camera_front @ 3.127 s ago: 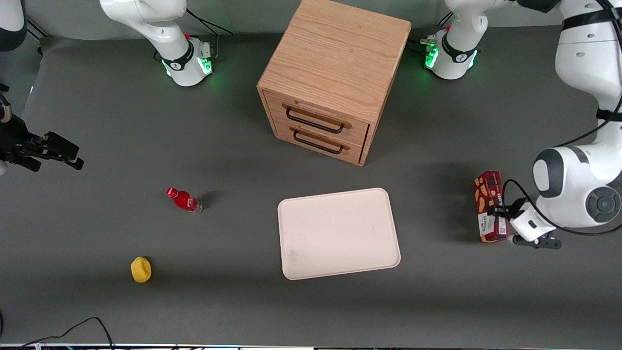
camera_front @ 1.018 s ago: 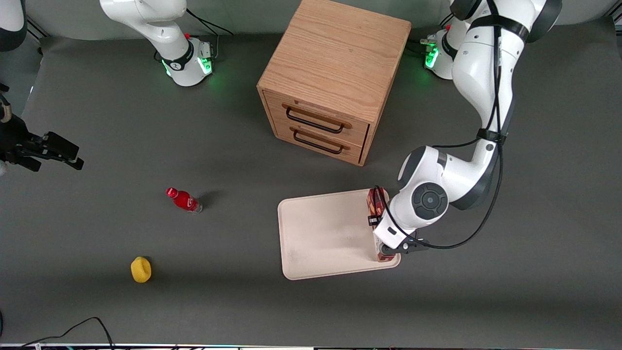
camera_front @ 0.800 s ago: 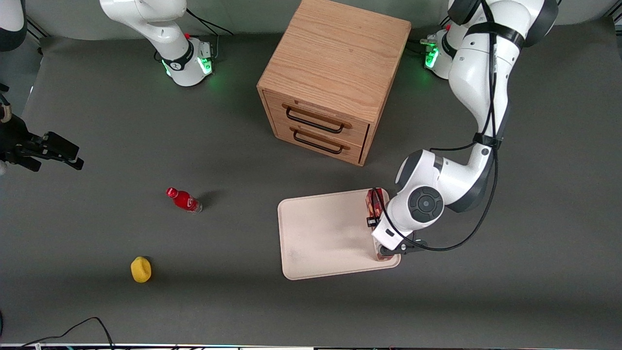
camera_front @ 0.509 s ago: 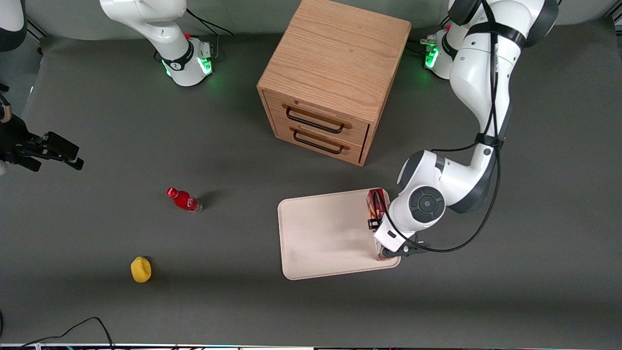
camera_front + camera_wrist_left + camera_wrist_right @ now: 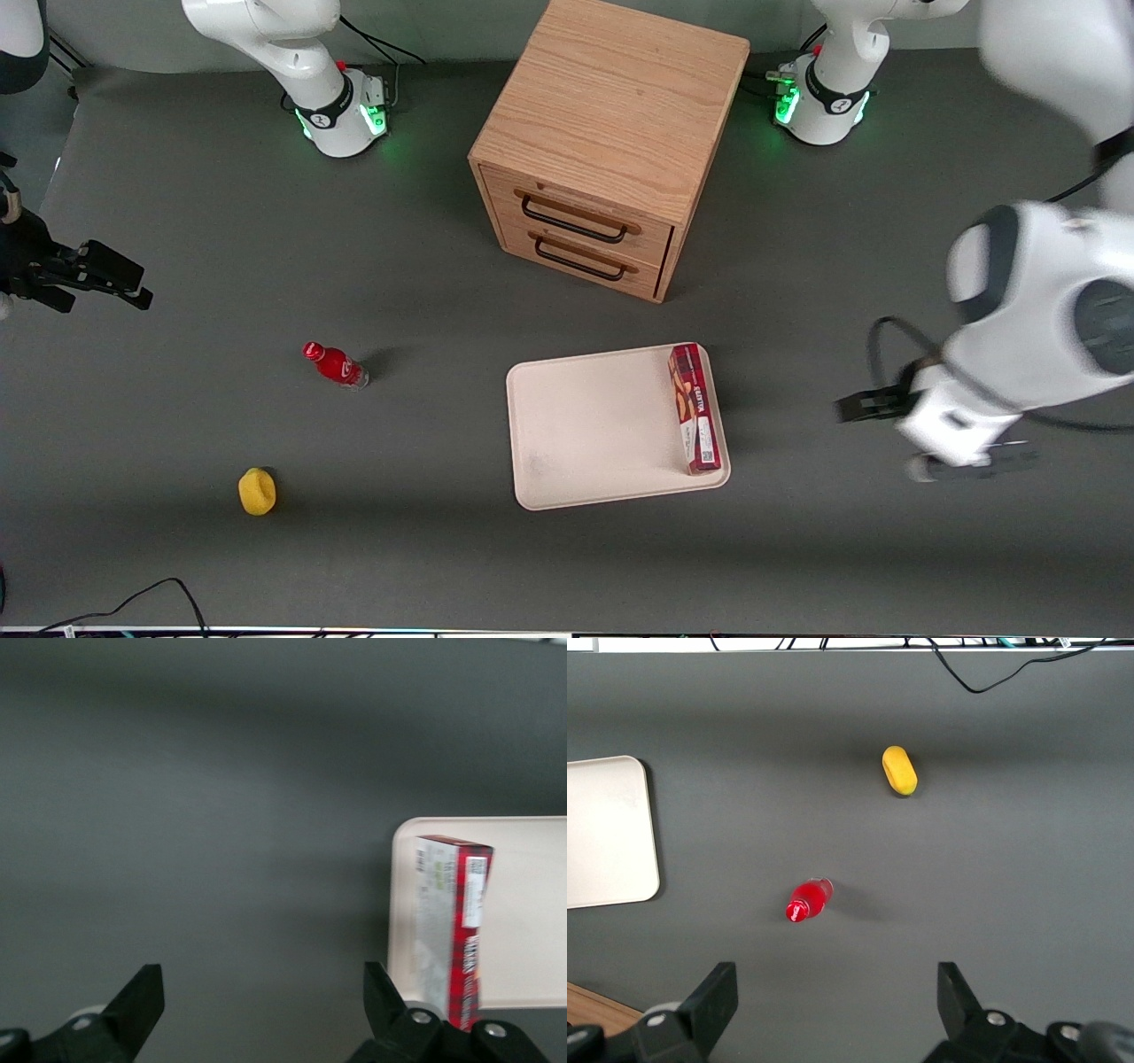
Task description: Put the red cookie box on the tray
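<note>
The red cookie box [image 5: 695, 408] lies lengthwise on the cream-white tray [image 5: 602, 425], along the tray's edge toward the working arm's end. Nothing holds it. My left gripper [image 5: 886, 436] is open and empty. It hangs over the bare table, well away from the tray, toward the working arm's end. In the left wrist view the open gripper [image 5: 263, 983] has only grey table between its fingers, and the box [image 5: 452, 930] stands apart from them on the tray [image 5: 527, 904]. A corner of the tray [image 5: 607, 833] shows in the right wrist view.
A wooden two-drawer cabinet [image 5: 611, 142] stands farther from the front camera than the tray. A small red bottle [image 5: 335, 365] and a yellow object [image 5: 257, 491] lie toward the parked arm's end; both show in the right wrist view too.
My left gripper has let go of the box and pulled away from the tray toward the working arm's end. The box stays on the tray where it was set.
</note>
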Robot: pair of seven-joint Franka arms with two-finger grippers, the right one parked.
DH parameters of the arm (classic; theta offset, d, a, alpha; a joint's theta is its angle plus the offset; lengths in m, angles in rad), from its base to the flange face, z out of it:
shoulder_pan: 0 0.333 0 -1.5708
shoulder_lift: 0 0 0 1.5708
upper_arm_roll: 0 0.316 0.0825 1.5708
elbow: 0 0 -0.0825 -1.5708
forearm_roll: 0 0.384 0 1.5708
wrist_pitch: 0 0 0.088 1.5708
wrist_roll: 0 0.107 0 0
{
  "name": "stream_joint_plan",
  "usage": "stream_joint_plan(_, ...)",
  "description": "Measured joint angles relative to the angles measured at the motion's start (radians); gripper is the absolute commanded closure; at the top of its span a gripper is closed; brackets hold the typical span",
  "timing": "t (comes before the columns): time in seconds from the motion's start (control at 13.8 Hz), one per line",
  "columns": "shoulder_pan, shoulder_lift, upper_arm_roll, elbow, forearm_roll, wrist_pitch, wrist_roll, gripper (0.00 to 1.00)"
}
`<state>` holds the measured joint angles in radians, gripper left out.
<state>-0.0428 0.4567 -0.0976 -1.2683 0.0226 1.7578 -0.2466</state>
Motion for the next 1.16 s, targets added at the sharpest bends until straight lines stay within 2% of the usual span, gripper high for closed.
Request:
stream_joint_plan(0.29, 0.13, -0.147, 0.006, -0.005, 0.003, -0.13, 0.172, 0.0)
stream_joint_plan(0.51, 0.166, -0.204, 0.006, -0.007, 0.002, -0.188, 0.238, 0.0)
stream_joint_plan(1.16, 0.222, -0.218, 0.003, -0.034, -0.055, -0.199, 0.32, 0.0)
